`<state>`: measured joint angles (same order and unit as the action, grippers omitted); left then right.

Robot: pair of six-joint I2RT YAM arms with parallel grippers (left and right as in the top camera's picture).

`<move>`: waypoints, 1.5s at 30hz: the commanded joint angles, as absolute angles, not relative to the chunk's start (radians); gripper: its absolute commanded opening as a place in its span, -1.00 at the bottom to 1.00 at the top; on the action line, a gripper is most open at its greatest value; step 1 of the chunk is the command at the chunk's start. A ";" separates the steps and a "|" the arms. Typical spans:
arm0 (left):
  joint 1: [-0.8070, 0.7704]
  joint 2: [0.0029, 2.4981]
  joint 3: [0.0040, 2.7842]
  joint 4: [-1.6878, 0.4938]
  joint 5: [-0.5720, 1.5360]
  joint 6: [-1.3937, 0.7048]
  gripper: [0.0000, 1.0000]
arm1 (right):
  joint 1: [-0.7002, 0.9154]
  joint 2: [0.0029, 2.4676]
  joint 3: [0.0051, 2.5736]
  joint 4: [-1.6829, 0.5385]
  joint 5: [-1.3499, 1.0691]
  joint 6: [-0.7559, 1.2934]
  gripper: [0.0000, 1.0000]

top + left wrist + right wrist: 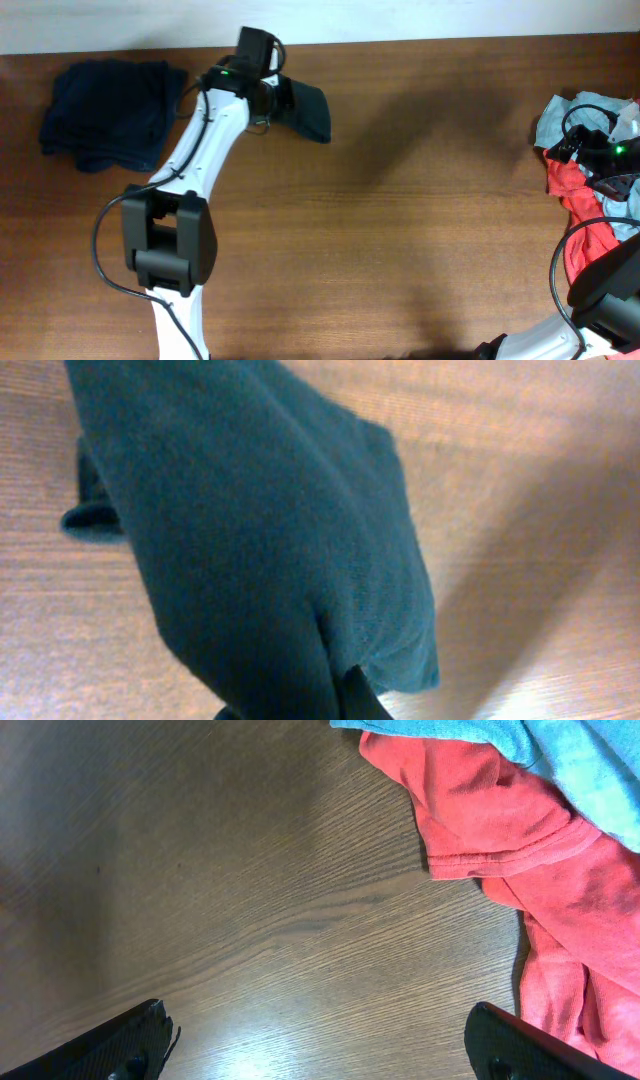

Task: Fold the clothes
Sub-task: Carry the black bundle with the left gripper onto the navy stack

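Observation:
A dark blue-green garment [308, 110] hangs bunched from my left gripper [268, 98] near the table's far edge. In the left wrist view this garment [260, 530] fills most of the frame, and the left gripper [335, 705] is shut on its fabric at the bottom edge. A loose heap of clothes lies at the right edge: a grey-blue piece [560, 118] over a red one [590, 235]. My right gripper [572, 148] hovers over that heap. The right wrist view shows the right gripper [325, 1045] open and holding nothing above bare wood, with the red garment [500, 820] and a light blue one [570, 750] beyond it.
A folded dark navy stack [105, 115] sits at the far left of the wooden table [400, 230]. The left arm's base [165, 240] stands at the front left. The right arm's cable [560, 270] loops over the red cloth.

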<state>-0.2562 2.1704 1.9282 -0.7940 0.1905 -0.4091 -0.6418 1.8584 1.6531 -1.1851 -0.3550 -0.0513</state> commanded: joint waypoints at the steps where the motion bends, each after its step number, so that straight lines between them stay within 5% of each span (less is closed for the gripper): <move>1: -0.210 2.159 1.953 -0.768 0.329 -0.459 -0.98 | -0.643 1.854 1.659 -1.185 -0.342 -0.044 0.97; 10: -0.139 2.159 1.964 -0.635 0.509 -0.591 -0.98 | -0.643 1.854 1.659 -1.185 -0.342 -0.044 0.97; 24: -0.108 2.157 2.120 -0.724 0.509 -0.598 -0.98 | -0.643 1.854 1.659 -1.185 -0.342 -0.044 0.97; 45: 0.091 2.157 2.372 -0.945 0.312 -0.443 -0.98 | -0.643 1.854 1.659 -1.185 -0.342 -0.044 0.97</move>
<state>0.0700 2.1704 2.3489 -0.9539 0.4007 -0.4911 -0.6418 1.8584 1.6531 -1.1851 -0.3550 -0.0513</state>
